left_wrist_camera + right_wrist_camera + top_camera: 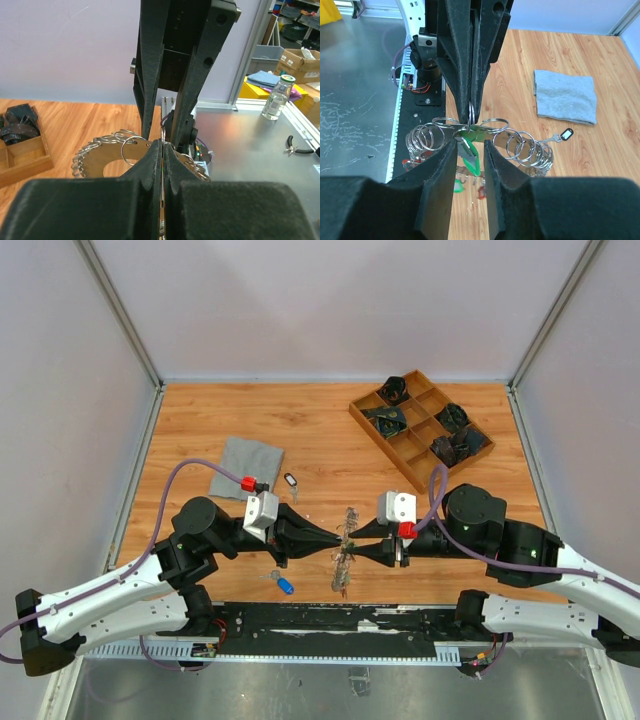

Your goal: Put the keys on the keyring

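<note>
The keyring [346, 548] stands on edge between my two arms at the near middle of the table, crowded with silver keys and small split rings [520, 146]. My left gripper [163, 143] is shut on the ring's thin wire; in the top view its tip [333, 540] meets the ring from the left. My right gripper [470, 145] faces it from the right [362, 541], jaws open. A key with a green tag [473, 159] hangs from the ring in the gap between them. Red and green tags dangle below.
A grey cloth [248, 468] lies at the back left, with a black-tagged key [291, 481] beside it. A blue-tagged key [285, 586] rests by the near edge. A wooden compartment tray [420, 430] with dark items sits at the back right.
</note>
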You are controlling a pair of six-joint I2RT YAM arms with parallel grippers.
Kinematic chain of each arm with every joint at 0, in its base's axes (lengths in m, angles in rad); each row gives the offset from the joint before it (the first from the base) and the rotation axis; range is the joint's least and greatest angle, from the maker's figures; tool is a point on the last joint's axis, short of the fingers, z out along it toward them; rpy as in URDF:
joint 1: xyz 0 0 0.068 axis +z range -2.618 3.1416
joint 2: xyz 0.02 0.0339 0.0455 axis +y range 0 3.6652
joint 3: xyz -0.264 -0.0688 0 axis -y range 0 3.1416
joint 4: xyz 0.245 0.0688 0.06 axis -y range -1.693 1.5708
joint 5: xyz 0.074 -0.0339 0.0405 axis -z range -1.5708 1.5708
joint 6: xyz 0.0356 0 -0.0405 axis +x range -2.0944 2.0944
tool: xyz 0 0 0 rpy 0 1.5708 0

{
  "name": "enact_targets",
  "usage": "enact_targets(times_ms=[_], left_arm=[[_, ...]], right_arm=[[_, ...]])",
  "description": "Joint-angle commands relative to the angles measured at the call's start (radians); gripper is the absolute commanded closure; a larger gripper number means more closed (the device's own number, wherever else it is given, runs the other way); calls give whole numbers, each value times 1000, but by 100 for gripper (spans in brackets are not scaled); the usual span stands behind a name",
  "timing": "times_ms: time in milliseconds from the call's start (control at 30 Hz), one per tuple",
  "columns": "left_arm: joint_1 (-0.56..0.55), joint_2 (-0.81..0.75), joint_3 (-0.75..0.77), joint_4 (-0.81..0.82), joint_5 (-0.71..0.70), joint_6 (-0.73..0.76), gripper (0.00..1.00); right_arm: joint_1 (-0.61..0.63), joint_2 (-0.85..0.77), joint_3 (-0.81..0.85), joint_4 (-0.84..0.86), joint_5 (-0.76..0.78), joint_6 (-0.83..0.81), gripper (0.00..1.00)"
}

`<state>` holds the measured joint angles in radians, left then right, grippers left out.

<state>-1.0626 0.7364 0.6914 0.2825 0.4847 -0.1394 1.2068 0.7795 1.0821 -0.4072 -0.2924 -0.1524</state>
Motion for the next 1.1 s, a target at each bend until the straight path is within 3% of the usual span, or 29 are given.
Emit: enact_targets(times_ms=[0, 233, 600, 933, 1067], left_arm=[[-4, -7, 33, 69, 16, 1, 99], [-4, -3, 43, 75, 18, 3, 100], [-5, -1, 46, 81, 8, 4, 99], [-5, -4, 41, 73, -2, 7, 100], [-5, -2, 41, 77, -2, 8, 100]], right_arm=[[4, -8, -20, 50, -9, 21, 70], [3, -6, -37, 51, -10, 20, 64], [3, 9, -54, 60, -45, 32, 65], [3, 11, -20, 25, -33, 44, 93], [4, -1, 3, 1, -11, 38, 96]])
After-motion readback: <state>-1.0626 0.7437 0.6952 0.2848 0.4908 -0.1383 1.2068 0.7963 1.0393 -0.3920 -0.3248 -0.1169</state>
